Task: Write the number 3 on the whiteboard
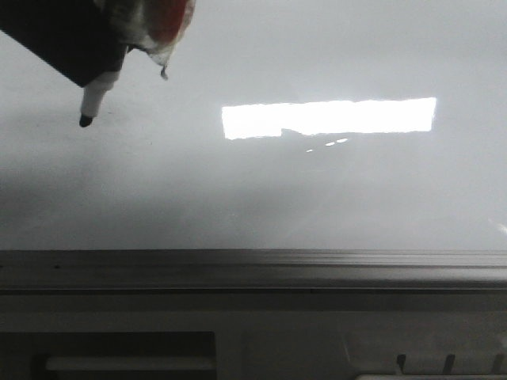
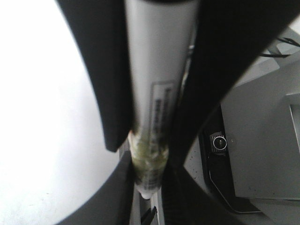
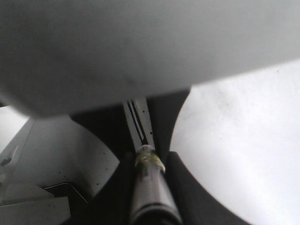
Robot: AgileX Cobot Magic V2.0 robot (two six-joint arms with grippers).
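Observation:
The whiteboard (image 1: pixel 317 190) fills most of the front view; no drawn number 3 shows on it. At the upper left my left gripper (image 1: pixel 99 67) is shut on a white marker (image 1: pixel 97 96), whose dark tip (image 1: pixel 85 120) points down at the board. In the left wrist view the labelled marker barrel (image 2: pixel 157 84) is clamped in the left gripper (image 2: pixel 150 159), with the whiteboard (image 2: pixel 47 117) beside it. In the right wrist view the right gripper (image 3: pixel 149 157) is closed around the same marker barrel (image 3: pixel 150 187), beside the whiteboard (image 3: pixel 234 140).
A bright rectangular light glare (image 1: pixel 329 117) lies on the board's middle. A grey metal rail (image 1: pixel 253 265) edges the near side. A large blurred grey mass (image 3: pixel 117 47) fills the top of the right wrist view. A dark device with a round lens (image 2: pixel 219 143) sits off the board.

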